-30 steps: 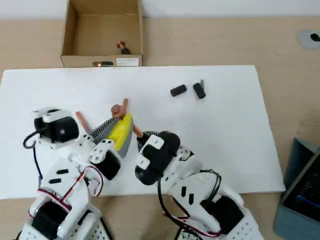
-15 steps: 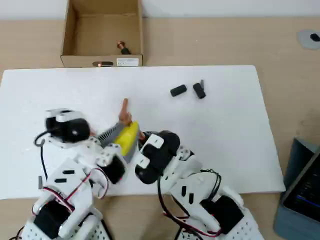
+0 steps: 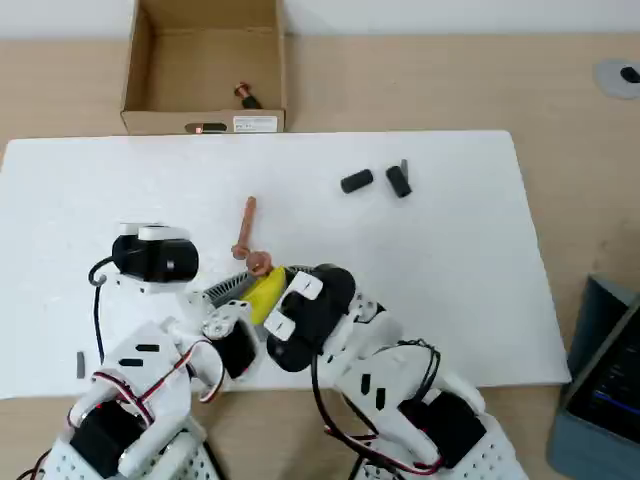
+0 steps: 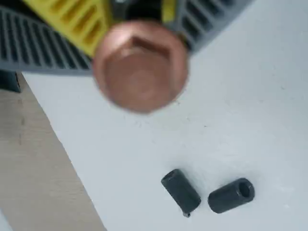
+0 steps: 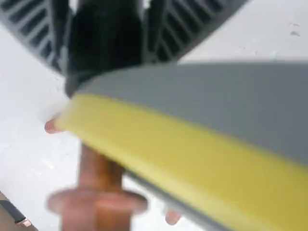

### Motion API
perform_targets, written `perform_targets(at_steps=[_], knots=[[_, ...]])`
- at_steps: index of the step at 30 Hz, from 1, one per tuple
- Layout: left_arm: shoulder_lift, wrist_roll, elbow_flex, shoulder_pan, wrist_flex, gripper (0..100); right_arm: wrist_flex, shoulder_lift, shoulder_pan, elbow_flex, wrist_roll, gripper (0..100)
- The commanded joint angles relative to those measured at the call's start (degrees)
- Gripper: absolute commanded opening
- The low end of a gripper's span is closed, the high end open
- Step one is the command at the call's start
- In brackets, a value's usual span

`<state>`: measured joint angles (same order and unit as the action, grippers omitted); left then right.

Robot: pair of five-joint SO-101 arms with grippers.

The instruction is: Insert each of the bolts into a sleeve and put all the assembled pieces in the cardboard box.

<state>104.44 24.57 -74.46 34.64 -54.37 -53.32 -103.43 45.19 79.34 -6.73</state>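
In the left wrist view my left gripper (image 4: 139, 12) is shut on a copper bolt (image 4: 139, 67), its head facing the camera between the yellow and grey jaws. From above, that bolt (image 3: 258, 265) sits where the left gripper (image 3: 252, 285) meets the right arm (image 3: 310, 315). In the right wrist view my right gripper (image 5: 103, 29) appears shut on a black sleeve (image 5: 103, 43), right against the left gripper's yellow jaw and the bolt (image 5: 96, 192). Two more bolts lie loose on the white mat. Two more black sleeves (image 3: 357, 181) (image 3: 398, 181) lie farther back.
The open cardboard box (image 3: 150, 60) stands beyond the mat's far left edge with one assembled piece (image 3: 244, 95) inside. The white mat (image 3: 450, 280) covers the wooden table. A grey bin (image 3: 605, 380) stands at the right edge.
The left arm has swung right and drawn its bolt back to the right gripper. Two bolts are left lying on the mat in front of the grippers.
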Motion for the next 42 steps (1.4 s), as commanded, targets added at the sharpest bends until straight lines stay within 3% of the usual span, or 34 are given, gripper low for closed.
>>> perform_targets(at_steps=[1, 3, 13, 16, 19, 21, 33, 42], knots=[[0.04, -0.18, 0.53, -3.43, -1.23, 16, 1.85, -4.88, -0.66, -3.56, -0.09, 0.9], [-0.04, -1.58, 1.49, -4.84, -1.32, 21, 1.85, -4.88, -0.66, -3.47, -0.09, 0.9], [-0.04, -3.34, 8.09, -5.89, -1.32, 20, 1.85, -4.88, -0.66, -2.68, 0.0, 0.9], [-0.04, -3.43, 10.11, -5.89, -2.99, 16, 1.85, -4.88, -0.66, -2.68, 0.0, 0.9], [-0.04, -3.43, 11.87, -7.12, -4.48, 5, 1.85, -4.88, -0.75, -2.95, 0.0, 0.9], [0.04, -3.6, 12.22, -10.46, -4.4, 0, 1.76, -4.88, -1.71, -2.95, 0.09, 0.9], [0.04, -22.24, 0.44, -39.21, -4.13, 0, 1.41, -4.88, -19.12, -3.03, 2.99, 0.9], [0.04, -27.34, -13.36, -43.52, -4.4, 0, -2.46, -1.98, -23.69, -5.58, 7.82, 0.9]])
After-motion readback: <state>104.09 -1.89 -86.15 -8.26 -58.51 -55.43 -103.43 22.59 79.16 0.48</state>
